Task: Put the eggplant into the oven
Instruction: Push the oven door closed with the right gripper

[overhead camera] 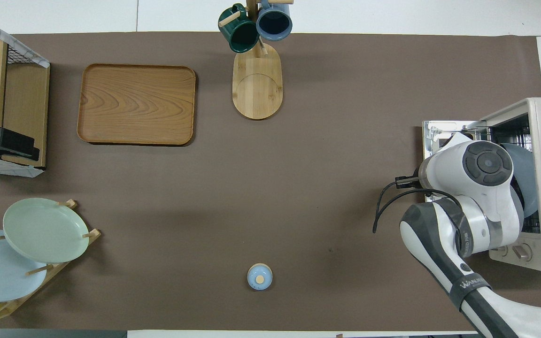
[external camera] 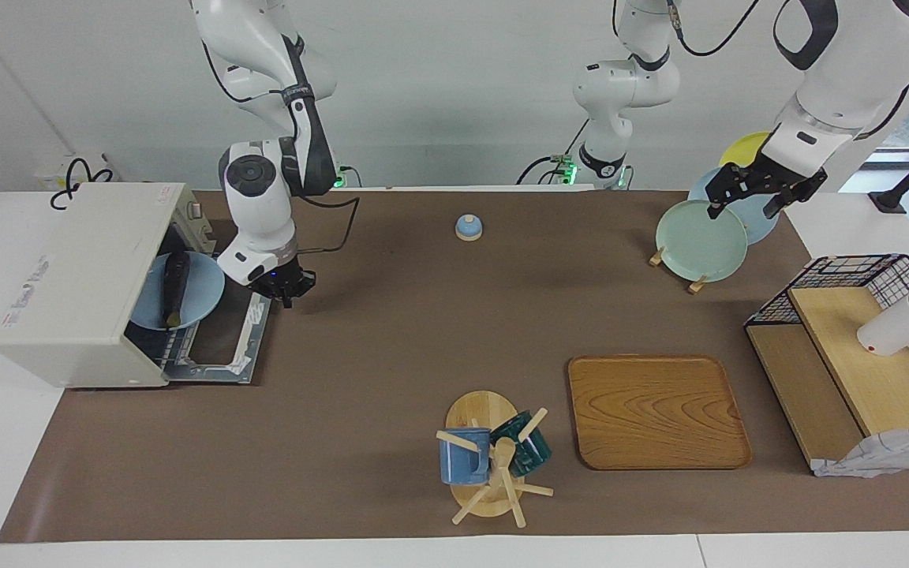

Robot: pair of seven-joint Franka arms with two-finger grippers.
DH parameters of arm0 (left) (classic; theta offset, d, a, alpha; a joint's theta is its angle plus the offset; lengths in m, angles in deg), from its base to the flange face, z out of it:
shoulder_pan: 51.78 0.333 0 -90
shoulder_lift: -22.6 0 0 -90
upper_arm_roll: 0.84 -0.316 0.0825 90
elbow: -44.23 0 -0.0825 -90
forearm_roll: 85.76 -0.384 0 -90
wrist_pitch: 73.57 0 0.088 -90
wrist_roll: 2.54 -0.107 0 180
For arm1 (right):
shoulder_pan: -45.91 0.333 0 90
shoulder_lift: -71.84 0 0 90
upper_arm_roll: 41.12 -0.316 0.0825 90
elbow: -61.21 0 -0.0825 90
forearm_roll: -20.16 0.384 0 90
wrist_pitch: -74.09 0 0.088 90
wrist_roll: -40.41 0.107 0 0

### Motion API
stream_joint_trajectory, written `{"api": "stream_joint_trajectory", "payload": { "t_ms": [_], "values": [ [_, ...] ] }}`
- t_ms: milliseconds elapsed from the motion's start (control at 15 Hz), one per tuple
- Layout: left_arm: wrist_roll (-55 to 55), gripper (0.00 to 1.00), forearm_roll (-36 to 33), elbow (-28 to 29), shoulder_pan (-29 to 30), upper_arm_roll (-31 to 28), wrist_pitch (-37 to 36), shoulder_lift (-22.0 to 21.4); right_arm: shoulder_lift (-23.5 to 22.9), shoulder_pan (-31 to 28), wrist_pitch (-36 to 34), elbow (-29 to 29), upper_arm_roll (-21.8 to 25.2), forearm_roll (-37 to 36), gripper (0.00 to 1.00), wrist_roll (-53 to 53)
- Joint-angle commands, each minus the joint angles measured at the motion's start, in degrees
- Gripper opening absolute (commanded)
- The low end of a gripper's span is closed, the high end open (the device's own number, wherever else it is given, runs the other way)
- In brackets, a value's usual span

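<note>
Eggplant [external camera: 175, 288] is already lying on a blue plate [external camera: 203, 293] inside the oven [external camera: 76, 280], so the door just has to be shut. Right tool [external camera: 287, 288] hangs over the dropped-open door [external camera: 222, 343], pinching nothing, fingers look pressed together. Left tool [external camera: 754, 193] waits near the plate rack [external camera: 699, 241], can't tell its fingers.

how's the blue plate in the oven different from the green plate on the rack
The blue plate lies flat inside the open oven and carries the eggplant; the green plate stands tilted on edge in its wooden rack, bare. The blue one is partly hidden by the oven; the green shows whole. Both are round and plain.
</note>
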Motion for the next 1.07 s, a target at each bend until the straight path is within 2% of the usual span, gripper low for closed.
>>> {"api": "stream_joint_trajectory", "payload": {
  "t_ms": [0, 333, 533, 867, 1000],
  "values": [
    [0.03, 1.00, 0.48, 1.20, 0.80, 0.47, -0.58, -1.34, -0.79, -1.97, 1.48, 1.04, -0.23, 0.24, 0.00, -0.58],
    [0.03, 1.00, 0.48, 1.20, 0.80, 0.47, -0.58, -1.42, -1.06, -2.42, 1.48, 0.95, -0.23, -2.83, 0.00, -0.93],
    [0.03, 1.00, 0.48, 1.20, 0.80, 0.47, -0.58, -1.34, -1.67, -2.33, -0.09, -1.67, -0.23, -10.46, 0.00, -1.20],
    [0.03, 1.00, 0.48, 1.20, 0.80, 0.47, -0.58, -1.42, -0.89, -4.43, -13.70, -12.13, -0.15, -10.93, 0.00, -9.53],
    [0.03, 1.00, 0.48, 1.20, 0.80, 0.47, -0.58, -1.42, 0.25, -6.54, -16.18, -13.89, -0.15, -10.22, 0.00, -14.80]
  ]
}}
